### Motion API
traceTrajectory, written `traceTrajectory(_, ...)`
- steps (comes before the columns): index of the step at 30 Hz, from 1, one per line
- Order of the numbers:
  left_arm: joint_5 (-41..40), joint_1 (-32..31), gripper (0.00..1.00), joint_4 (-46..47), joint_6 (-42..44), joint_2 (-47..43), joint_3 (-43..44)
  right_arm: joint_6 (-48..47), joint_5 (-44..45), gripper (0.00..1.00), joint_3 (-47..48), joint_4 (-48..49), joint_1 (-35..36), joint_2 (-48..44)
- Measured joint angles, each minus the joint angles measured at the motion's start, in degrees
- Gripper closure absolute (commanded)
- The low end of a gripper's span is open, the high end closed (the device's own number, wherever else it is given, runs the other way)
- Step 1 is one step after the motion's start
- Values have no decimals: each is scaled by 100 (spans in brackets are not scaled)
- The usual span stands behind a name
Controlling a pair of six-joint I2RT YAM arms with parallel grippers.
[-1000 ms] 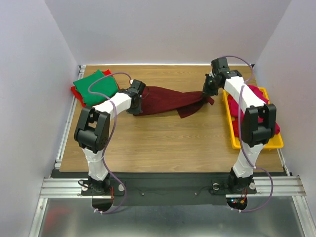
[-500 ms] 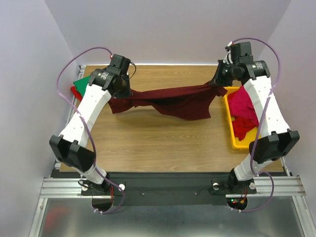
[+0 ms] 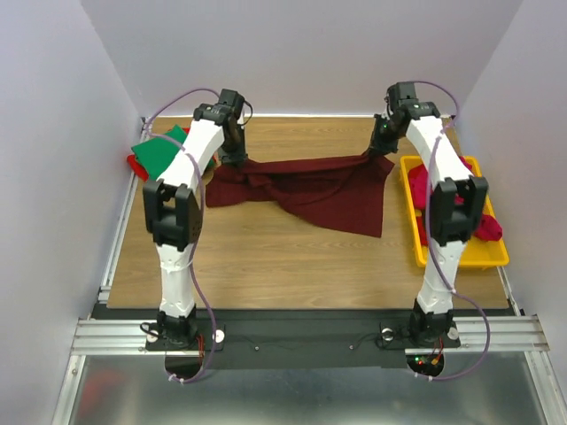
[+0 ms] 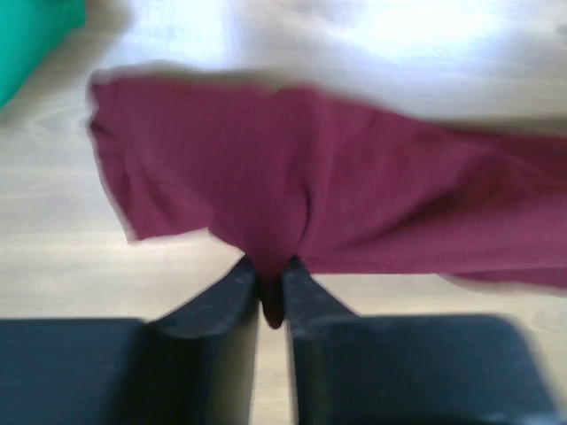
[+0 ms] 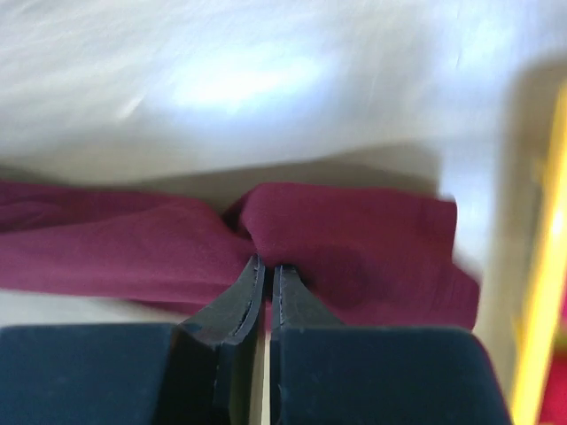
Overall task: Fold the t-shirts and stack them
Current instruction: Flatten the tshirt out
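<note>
Top view. The maroon shirt (image 3: 310, 190) lies spread across the upper middle of the table (image 3: 283, 266), stretched between the two arms. Its upper edge runs nearly straight from left to right, and its lower right part hangs down in a broad flap.

The left gripper (image 3: 237, 158) meets the shirt's upper left corner, and the right gripper (image 3: 379, 149) meets its upper right corner. In the left wrist view the jaws stand a narrow slit apart, with a fold of maroon cloth pinched in the slit. In the right wrist view the jaws are almost together and cloth is bunched at their tips.

A folded green shirt (image 3: 159, 152) sits at the upper left of the frame on top of a red shirt (image 3: 135, 165), just beside the maroon shirt's left end. At right, the yellow tray (image 3: 461, 258) holds heaped pink-red shirts (image 3: 418, 184), close to the maroon shirt's right edge.
</note>
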Motion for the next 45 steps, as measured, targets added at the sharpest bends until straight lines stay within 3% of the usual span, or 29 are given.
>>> traceTrajectory(4,-315,92,19,111,-9,748,400,20,-157,80,352,223,-120,1012)
traceTrajectory(5,-428,111,18,111,-11,748,400,31,-203,73,350,199,-146,1104)
traceTrajectory(8,-713,129,18,264,-39,481,330,42,-297,66,330,227,-168,1056)
traceTrajectory(16,-466,-142,25,1266,-361,-813,-1025,-4,-505,65,-448,472,-166,109)
traceTrajectory(29,-50,-431,24,1661,-544,800,-673,46,-752,65,-1381,721,-166,-256)
traceTrajectory(37,-44,-463,32,1823,-704,879,-671,61,-863,65,-1399,822,-166,-302)
traceTrajectory(45,313,-527,32,2129,-1021,789,-911,63,-935,65,-1410,837,-166,-304)
